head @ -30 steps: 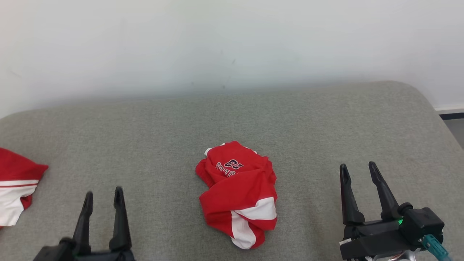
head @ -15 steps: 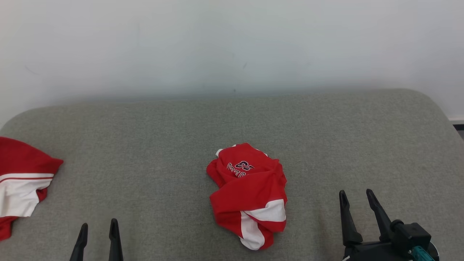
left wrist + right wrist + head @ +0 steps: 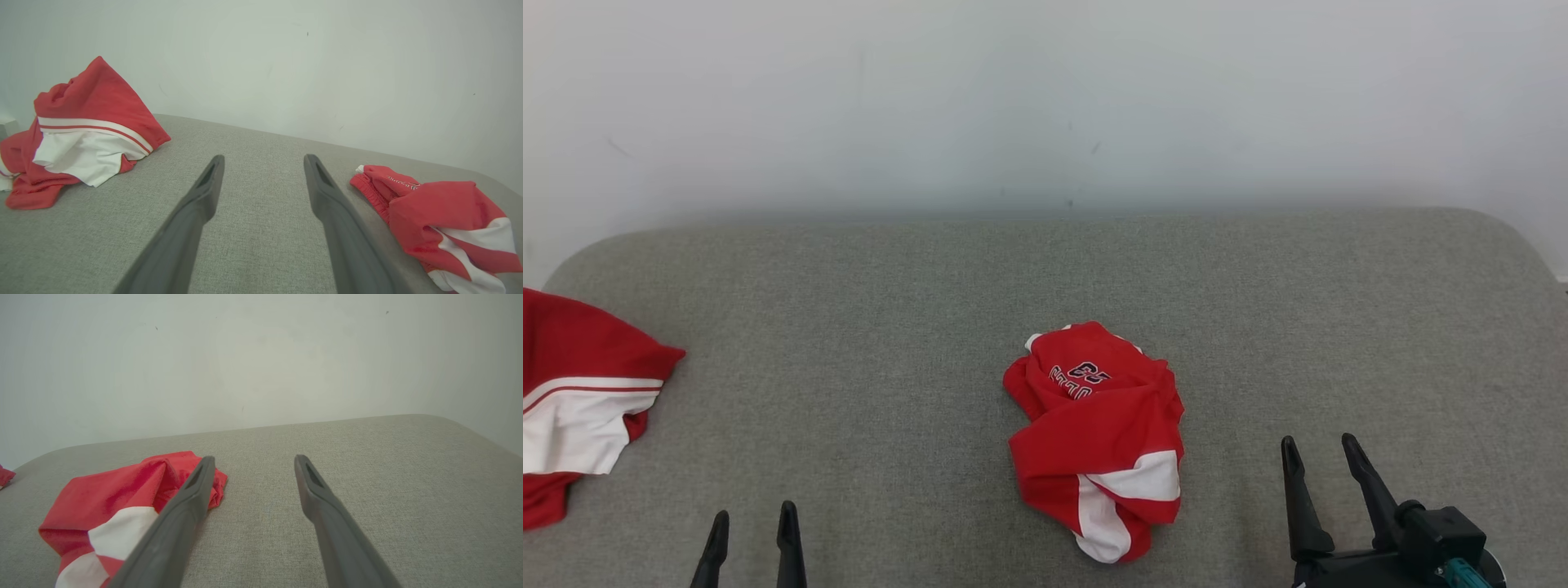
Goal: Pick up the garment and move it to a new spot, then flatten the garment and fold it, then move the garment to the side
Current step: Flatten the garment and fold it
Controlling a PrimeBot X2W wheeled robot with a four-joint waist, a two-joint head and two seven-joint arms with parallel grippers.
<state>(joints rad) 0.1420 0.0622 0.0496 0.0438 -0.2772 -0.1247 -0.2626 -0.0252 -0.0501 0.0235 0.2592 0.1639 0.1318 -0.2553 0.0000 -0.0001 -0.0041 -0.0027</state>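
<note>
Left pincer point(image 3: 753, 513) and right pincer point(image 3: 1317, 441) sit low, pointing forward, both spread apart and empty. Two red-and-white pieces on the grey cushion point(image 3: 890, 327): crumpled garment point(image 3: 1098, 441) in the middle, other garment point(image 3: 580, 400) far left.

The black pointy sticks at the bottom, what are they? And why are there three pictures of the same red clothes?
They are the fingers of a robot's two hands, called grippers. One picture comes from a camera on the robot's head, looking down at a gray padded surface. Its left gripper pokes up at the lower left, its right gripper at the lower right. The other two pictures come from little cameras on each wrist, looking along those fingers. A crumpled red and white garment with printed lettering lies between the grippers; a second red and white garment lies far left. Both grippers are open and hold nothing.
</note>
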